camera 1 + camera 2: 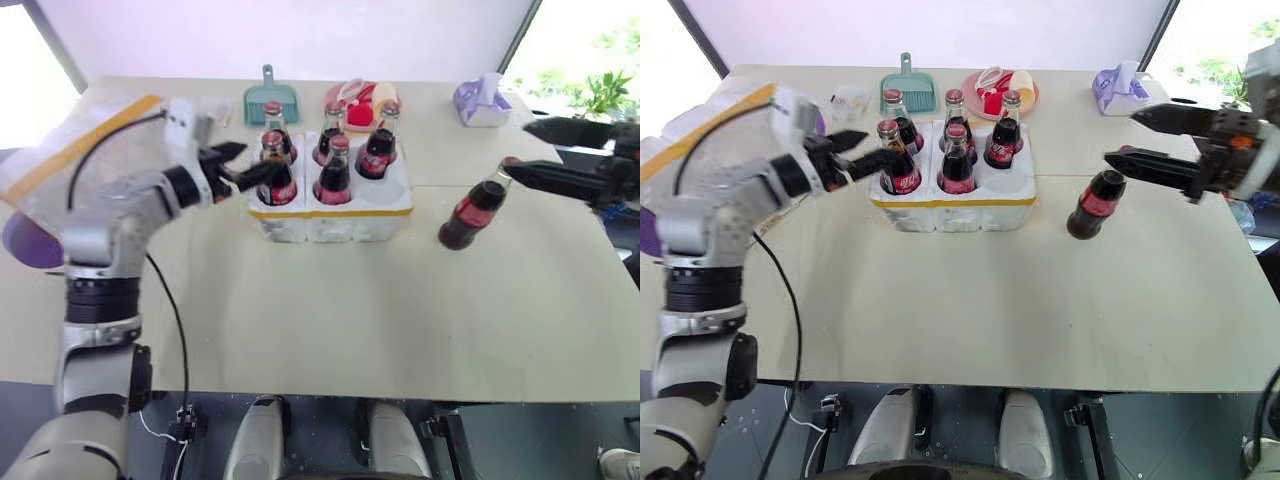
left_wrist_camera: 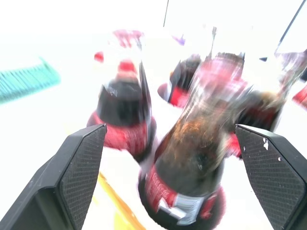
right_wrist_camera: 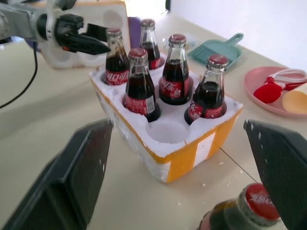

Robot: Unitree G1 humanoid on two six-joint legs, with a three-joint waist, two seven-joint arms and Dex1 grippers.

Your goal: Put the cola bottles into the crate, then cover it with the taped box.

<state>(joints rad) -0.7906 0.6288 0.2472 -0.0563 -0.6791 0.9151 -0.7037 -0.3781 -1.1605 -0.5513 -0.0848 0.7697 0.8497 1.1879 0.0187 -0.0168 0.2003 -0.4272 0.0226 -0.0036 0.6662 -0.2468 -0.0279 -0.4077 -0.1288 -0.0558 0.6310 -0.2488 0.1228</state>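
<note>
Five bottles seated, one left on the table.

My left gripper (image 1: pixel 862 152) stands with fingers spread on either side of the front-left bottle (image 1: pixel 902 165) in the crate (image 1: pixel 952 212), gripping nothing; I judge it should back straight out so no finger tips the neck. My right gripper (image 1: pixel 1135 135) is wide open at the cap of the loose bottle (image 1: pixel 1090 207), which stands on the table beside the crate. I'd take it at the neck for the empty front-right well (image 3: pixel 167 132). The taped box (image 1: pixel 700 135) waits behind my left arm.
</note>
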